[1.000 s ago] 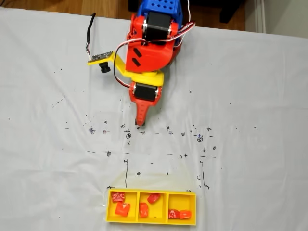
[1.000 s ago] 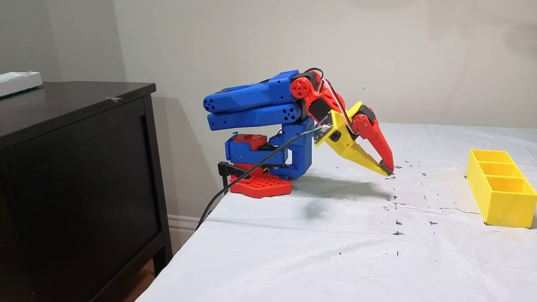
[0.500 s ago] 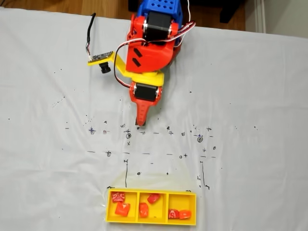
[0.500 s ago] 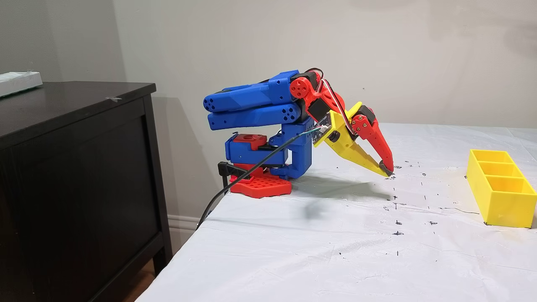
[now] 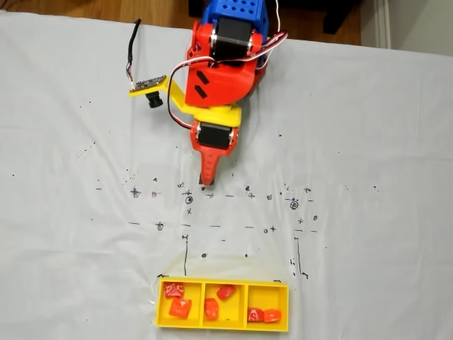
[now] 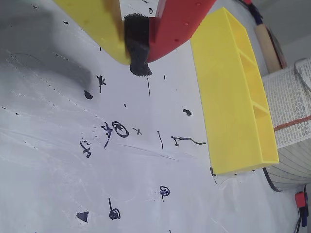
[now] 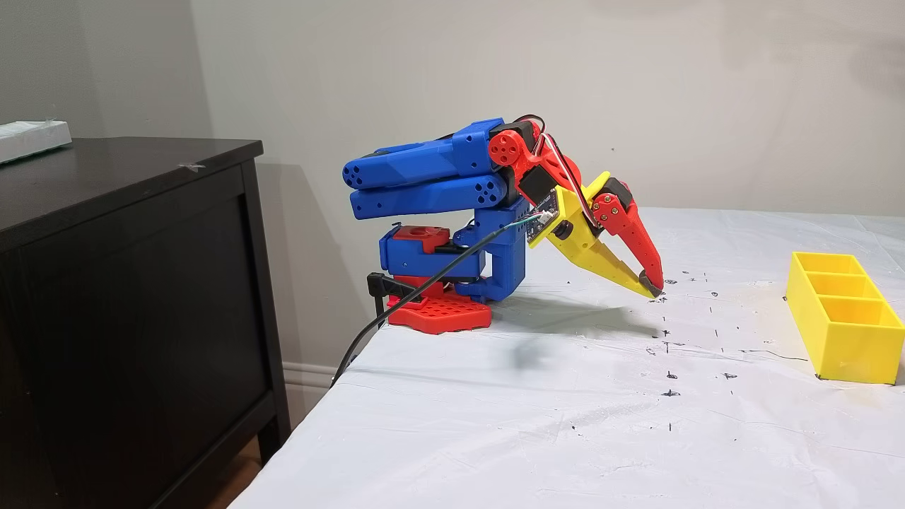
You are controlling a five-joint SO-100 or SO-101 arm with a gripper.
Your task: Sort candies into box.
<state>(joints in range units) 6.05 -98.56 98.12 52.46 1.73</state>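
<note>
Hand (image 6: 138,65) closed on nothing, tips low over the marked worktop (image 5: 368,142), well apart from the box (image 5: 160,306); all six candies (image 5: 179,307) sit in its compartments, two each (looks sorted); candies likely light, wrappers slick and crinkly; pinch across flat sides if re-picking.

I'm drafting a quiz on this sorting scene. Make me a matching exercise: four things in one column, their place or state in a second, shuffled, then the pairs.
1. gripper
2. box
3. candies
4. dark cabinet

A. beside the table
B. in the compartments, two in each
C. shut, tips low over the pen marks
D. at the cloth's near edge in a fixed view from above

Pairs: 1-C, 2-D, 3-B, 4-A
</note>
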